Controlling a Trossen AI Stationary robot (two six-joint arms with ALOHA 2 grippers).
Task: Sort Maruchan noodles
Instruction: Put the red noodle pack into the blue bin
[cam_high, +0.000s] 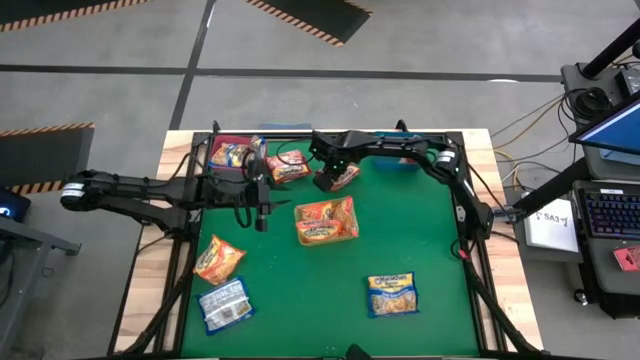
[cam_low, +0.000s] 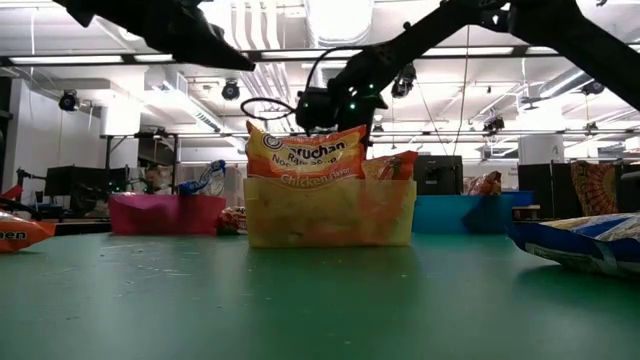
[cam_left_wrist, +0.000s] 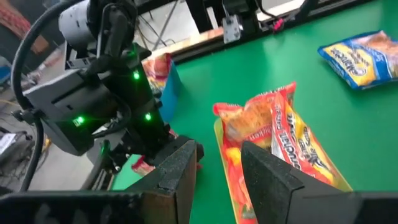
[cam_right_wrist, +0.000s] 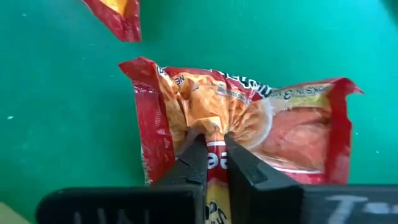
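- Now: my right gripper (cam_right_wrist: 214, 146) pinches a red packet (cam_right_wrist: 249, 118) on the bench (cam_high: 420, 240).
- Left gripper (cam_left_wrist: 217, 168) hovers, fingers apart, empty, above and to the left of a bin of orange packets (cam_high: 326, 221).

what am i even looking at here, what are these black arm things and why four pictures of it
It is a robot with two dark arms at a green table, sorting ramen packets. One picture looks straight down from above, one looks level across the tabletop, and two come from cameras on the arms' wrists.

The right gripper is shut on a red packet, pinching its bunched wrapper near the table's far edge. The left gripper hangs with its fingers apart and empty above and to the left of a yellow bin of orange packets in the middle.

Loose packets lie nearby: an orange one, a blue-and-silver one and a blue one. A red bin at the back holds more.
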